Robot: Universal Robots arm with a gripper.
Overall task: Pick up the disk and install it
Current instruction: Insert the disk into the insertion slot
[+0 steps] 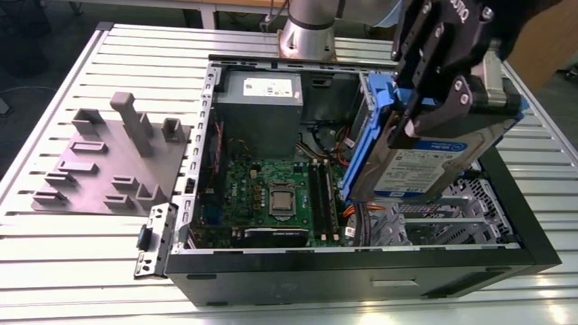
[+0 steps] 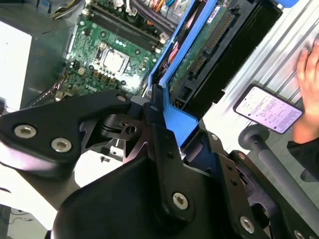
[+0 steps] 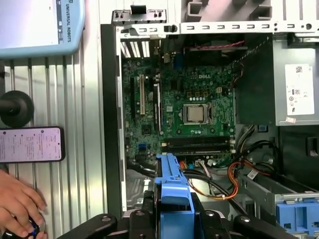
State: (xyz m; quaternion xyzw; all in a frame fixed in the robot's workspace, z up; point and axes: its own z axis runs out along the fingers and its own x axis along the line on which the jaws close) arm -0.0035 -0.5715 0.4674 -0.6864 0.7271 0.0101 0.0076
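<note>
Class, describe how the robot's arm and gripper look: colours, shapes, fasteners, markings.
The gripper is matt black, built of chunky, rounded link plates joined by silver screws, with white lettering near its top. The arm seen behind the computer case is a smooth silver-grey cylinder.

In the exterior view, the upper face of the flat silver disk with blue plastic rails (image 1: 424,169) is covered by the black gripper (image 1: 451,118), which is itself cut off by the picture's edge. In the first wrist view, a person's hand (image 3: 17,206) is cropped at the edge.
</note>
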